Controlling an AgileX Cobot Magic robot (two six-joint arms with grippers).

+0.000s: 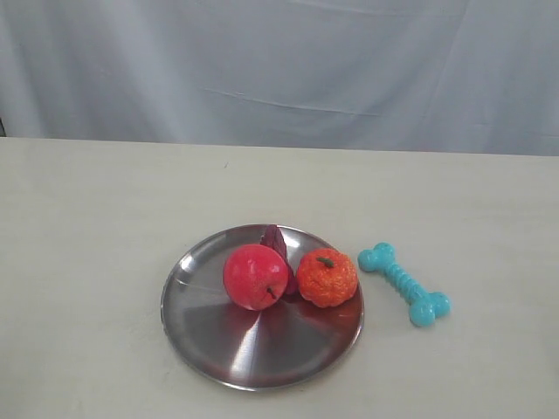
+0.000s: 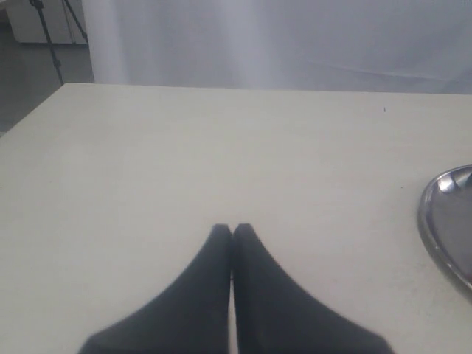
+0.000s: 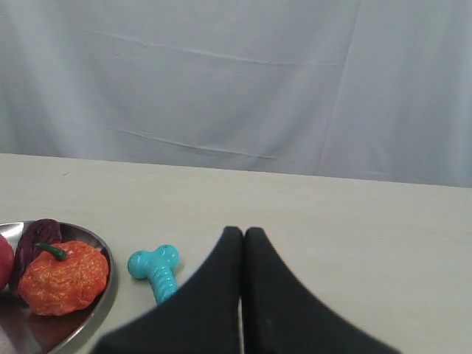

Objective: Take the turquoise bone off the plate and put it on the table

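The turquoise bone (image 1: 404, 284) lies flat on the cream table (image 1: 87, 227), just right of the silver plate (image 1: 218, 345) and apart from its rim. The right wrist view shows one knobbed end of the bone (image 3: 154, 268), its other end hidden behind my right gripper (image 3: 244, 232), which is shut and empty. My left gripper (image 2: 231, 229) is also shut with nothing in it, over bare table, with the plate's rim (image 2: 435, 221) off to one side. Neither gripper appears in the exterior view.
On the plate sit a red apple (image 1: 254, 277), an orange pumpkin-like fruit (image 1: 327, 277) and a dark red piece (image 1: 276, 240) behind them. A pale curtain (image 1: 279, 70) hangs behind the table's far edge.
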